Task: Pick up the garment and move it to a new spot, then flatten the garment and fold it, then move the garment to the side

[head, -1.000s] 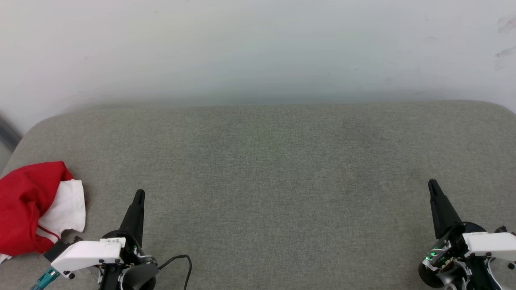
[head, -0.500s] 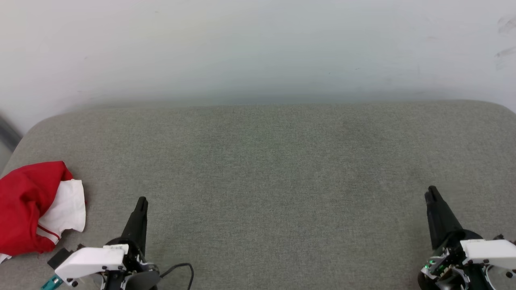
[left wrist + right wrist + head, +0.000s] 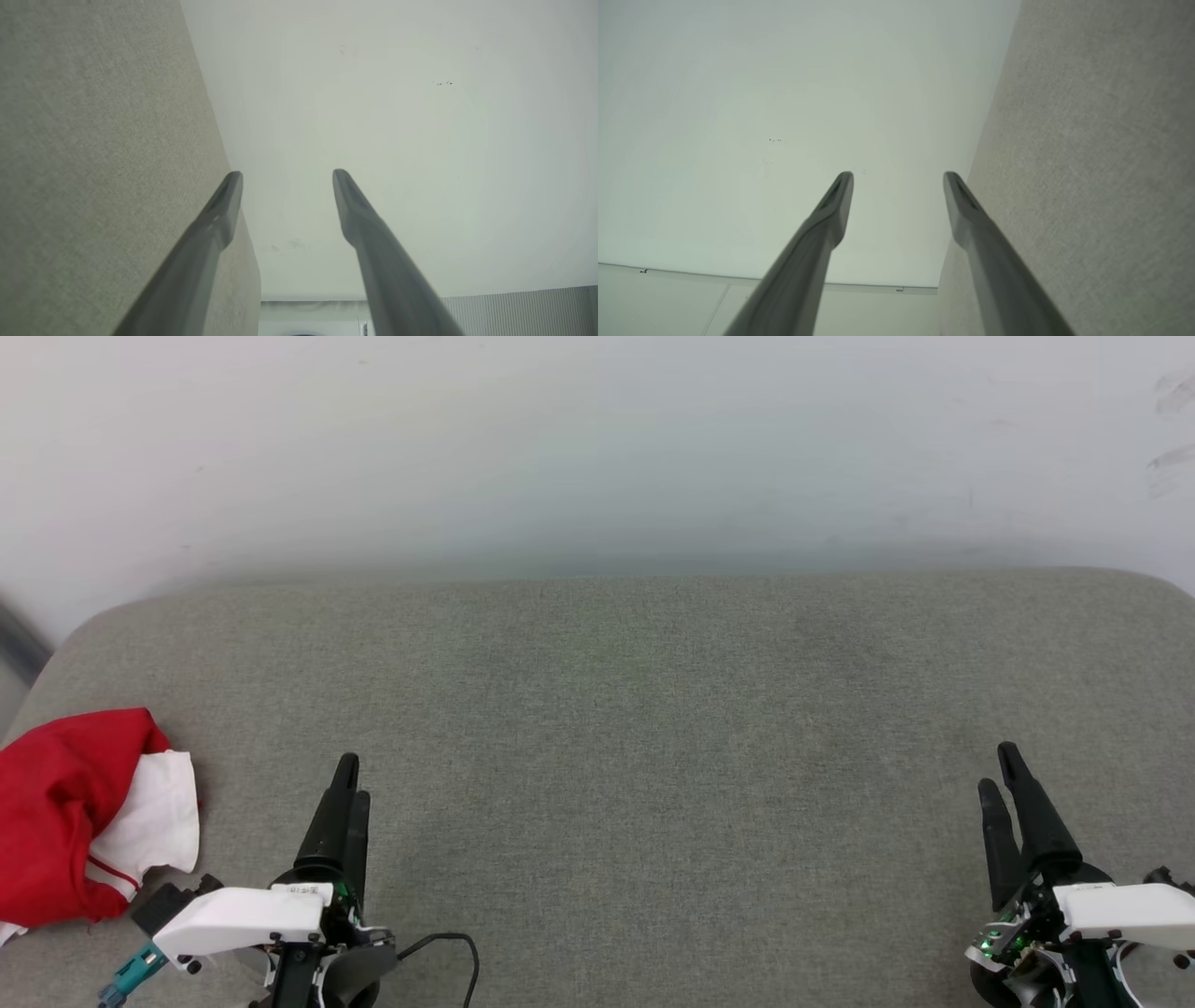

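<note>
In the head view the garment (image 3: 65,812) is seen bunched at the cushion's (image 3: 653,728) left edge, near the left gripper (image 3: 353,779) and well apart from the right gripper (image 3: 997,767); in the left wrist view, then the right, the jaws are shown spread wide, holding nothing.

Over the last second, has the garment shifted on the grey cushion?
No. The garment lies crumpled in the same spot, against the left edge of the cushion, with its white sleeve facing inward.
</note>
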{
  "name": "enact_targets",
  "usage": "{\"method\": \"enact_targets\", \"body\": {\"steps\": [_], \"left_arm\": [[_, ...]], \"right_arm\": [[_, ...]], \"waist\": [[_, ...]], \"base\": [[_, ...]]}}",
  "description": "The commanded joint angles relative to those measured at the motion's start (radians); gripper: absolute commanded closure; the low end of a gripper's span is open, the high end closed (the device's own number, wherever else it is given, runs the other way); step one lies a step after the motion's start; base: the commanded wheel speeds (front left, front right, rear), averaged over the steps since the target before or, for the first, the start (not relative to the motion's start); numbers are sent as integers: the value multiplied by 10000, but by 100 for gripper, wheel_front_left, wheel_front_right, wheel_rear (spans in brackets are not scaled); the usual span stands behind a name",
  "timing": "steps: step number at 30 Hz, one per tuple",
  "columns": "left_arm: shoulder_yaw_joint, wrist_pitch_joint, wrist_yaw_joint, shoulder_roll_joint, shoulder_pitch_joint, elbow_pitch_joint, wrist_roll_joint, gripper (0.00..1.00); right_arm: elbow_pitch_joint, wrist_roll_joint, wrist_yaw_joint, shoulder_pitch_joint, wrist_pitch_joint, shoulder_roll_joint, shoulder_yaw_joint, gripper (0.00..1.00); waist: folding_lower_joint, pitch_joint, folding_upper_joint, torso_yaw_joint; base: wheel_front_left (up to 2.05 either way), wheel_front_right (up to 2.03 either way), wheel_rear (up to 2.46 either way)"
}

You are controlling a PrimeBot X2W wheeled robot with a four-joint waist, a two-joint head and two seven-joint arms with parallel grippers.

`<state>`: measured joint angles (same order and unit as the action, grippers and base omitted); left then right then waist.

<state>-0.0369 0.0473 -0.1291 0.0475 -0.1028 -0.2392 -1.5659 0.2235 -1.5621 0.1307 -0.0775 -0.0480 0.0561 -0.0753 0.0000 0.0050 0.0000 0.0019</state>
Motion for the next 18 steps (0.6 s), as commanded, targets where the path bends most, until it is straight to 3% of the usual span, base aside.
{"method": "enact_targets", "body": {"steps": [1,9,18], "left_arm": [[81,-113,-15,27,-315,246,190,0],[288,-458,-16,27,-307,513,1259,0],[596,-812,-17,28,-307,658,3083,0]], "right_arm": [[-258,167,2,-221,109,115,78,0],[-485,1281,2,-209,468,248,258,0],[-636,3759,2,-121,825,286,278,0]], "waist": [[0,-2,0,3],[0,-16,0,15],[0,-41,0,31]], "base": [[0,0,0],[0,0,0],[0,0,0]]}}
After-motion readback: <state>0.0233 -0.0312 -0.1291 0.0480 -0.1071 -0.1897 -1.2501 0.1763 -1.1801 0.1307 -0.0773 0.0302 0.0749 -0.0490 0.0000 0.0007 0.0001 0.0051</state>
